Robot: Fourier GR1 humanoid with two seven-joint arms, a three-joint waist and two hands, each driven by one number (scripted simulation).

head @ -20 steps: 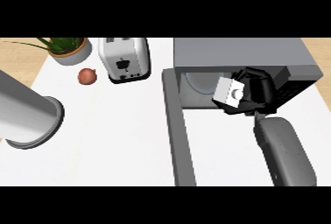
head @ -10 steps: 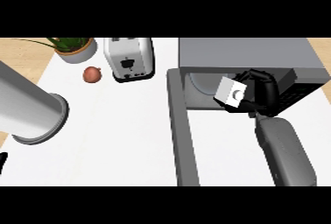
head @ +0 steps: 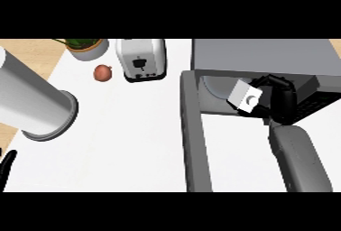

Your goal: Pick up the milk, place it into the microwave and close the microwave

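One forearm entering from the lower edge. At lower left, only dark fingertips of left hand (head: 6,164), opening impossible to judge. At right, grey forearm rising to black right hand (head: 282,100), fingers curled round small white milk carton (head: 245,96), carton tilted and held at mouth of grey box-shaped microwave (head: 263,56). Open grey microwave door (head: 195,144) stretching toward lower edge. Farther left: large grey cylinder (head: 33,106), standing upright on white countertop (head: 126,140). Beyond: reddish-brown egg-shaped item (head: 103,72), silver toaster (head: 140,58), white potted green plant (head: 85,47).
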